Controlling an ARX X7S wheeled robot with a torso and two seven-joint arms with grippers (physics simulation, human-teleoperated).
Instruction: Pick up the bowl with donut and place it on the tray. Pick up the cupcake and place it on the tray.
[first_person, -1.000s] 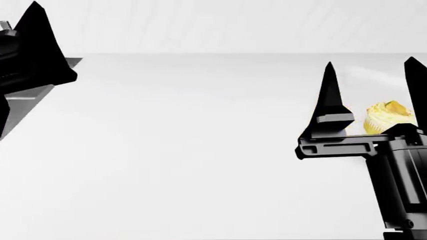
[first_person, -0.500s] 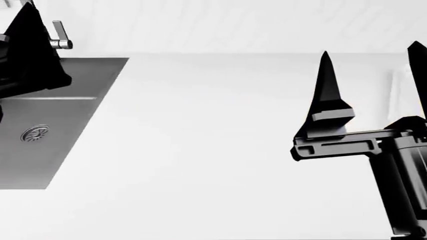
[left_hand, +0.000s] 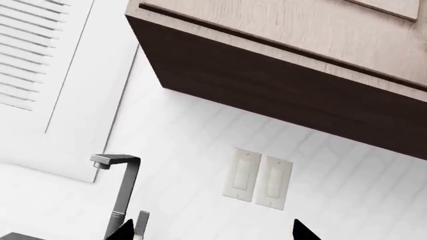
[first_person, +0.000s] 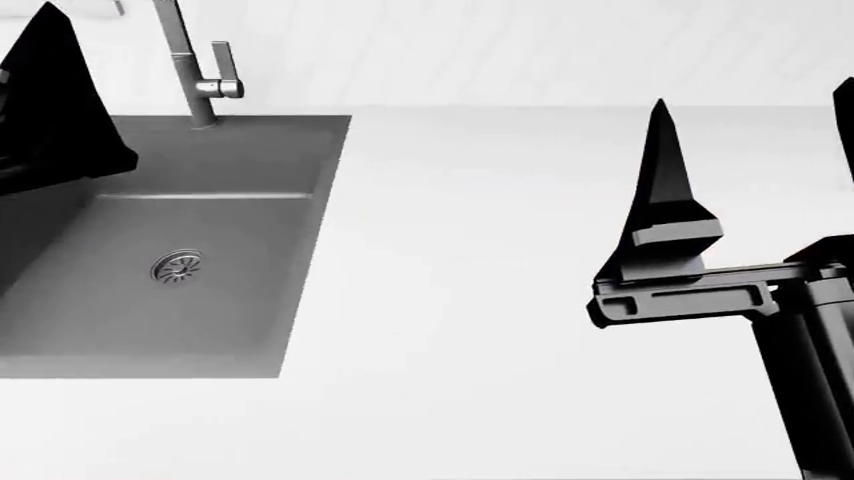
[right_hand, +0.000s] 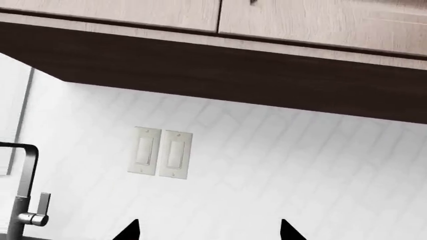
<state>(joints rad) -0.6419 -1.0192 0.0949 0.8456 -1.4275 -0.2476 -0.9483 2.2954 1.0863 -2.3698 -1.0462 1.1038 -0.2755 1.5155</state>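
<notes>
The head view shows a grey sink (first_person: 160, 270) and faucet (first_person: 187, 70) in a white counter (first_person: 454, 300); none of the task's things is visible. Both wrist views show the wall switches (right_hand: 160, 152) and cabinets (right_hand: 213, 60). The right gripper (first_person: 754, 170) is spread, empty; the left gripper's (left_hand: 213, 231) tips are apart.

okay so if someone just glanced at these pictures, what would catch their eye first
Probably the dark grey sink sunk into the white counter at the head view's left, with its faucet at the back edge. Next, the right gripper, black and open, pointing at the wall. Both wrist views show wall switches under wood cabinets.
</notes>
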